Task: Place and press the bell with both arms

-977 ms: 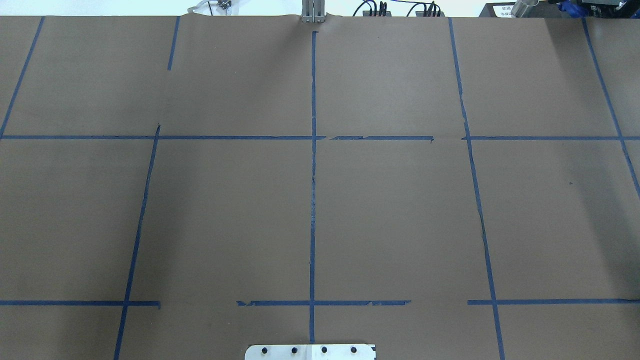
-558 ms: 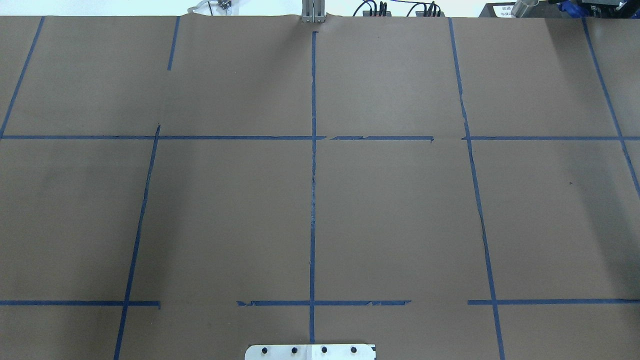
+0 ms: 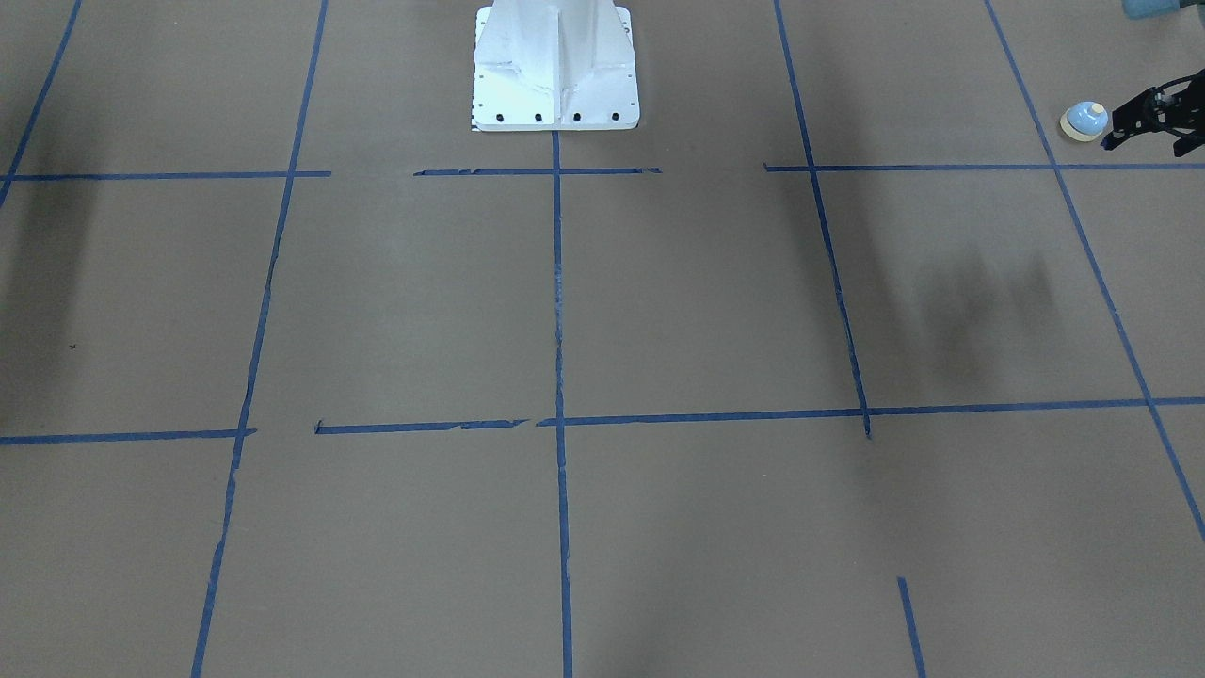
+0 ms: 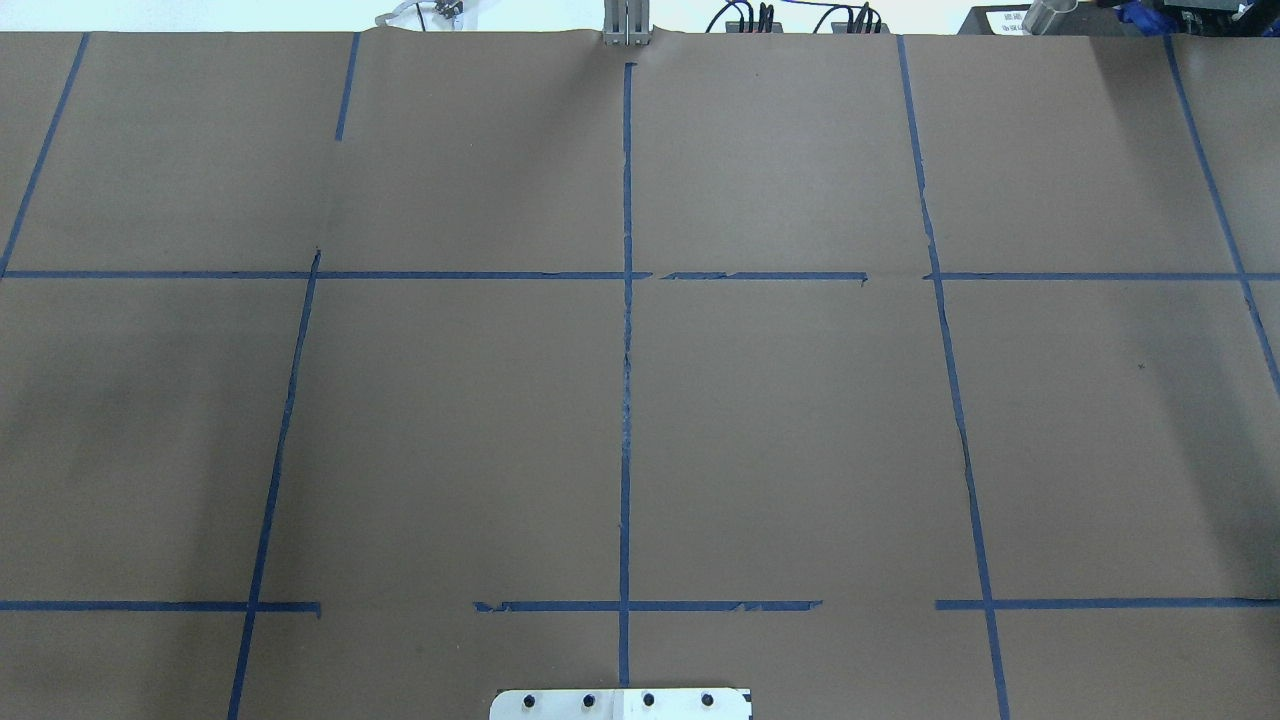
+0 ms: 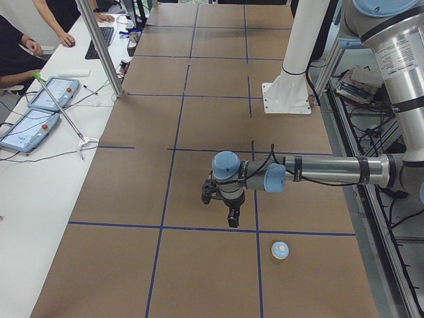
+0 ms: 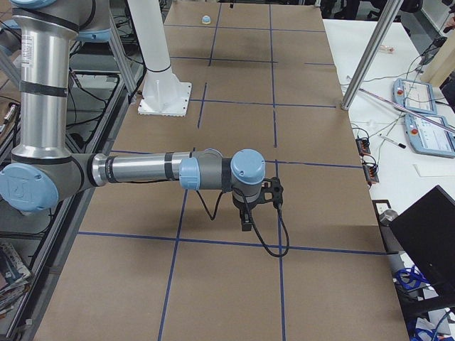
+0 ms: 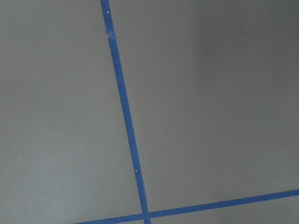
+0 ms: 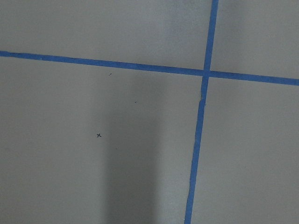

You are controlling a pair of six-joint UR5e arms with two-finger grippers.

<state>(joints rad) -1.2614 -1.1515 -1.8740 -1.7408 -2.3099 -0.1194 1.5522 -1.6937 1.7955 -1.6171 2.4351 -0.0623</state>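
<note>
Bell (image 3: 1084, 121) on taped table (image 3: 706, 311), near wide left pincer (image 3: 1141, 134); white pedestal (image 3: 555, 66) well apart; right pincer (image 6: 249, 214), spread wide.

Left arm (image 5: 324, 170) and right arm (image 6: 135, 170) stretch out level; their fingers (image 5: 233, 218) point downward.

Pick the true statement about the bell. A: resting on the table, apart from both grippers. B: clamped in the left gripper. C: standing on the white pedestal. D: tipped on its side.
A: the bell sits upright on the table, bare paper between it and the left gripper; the right gripper hangs far from it.
</note>
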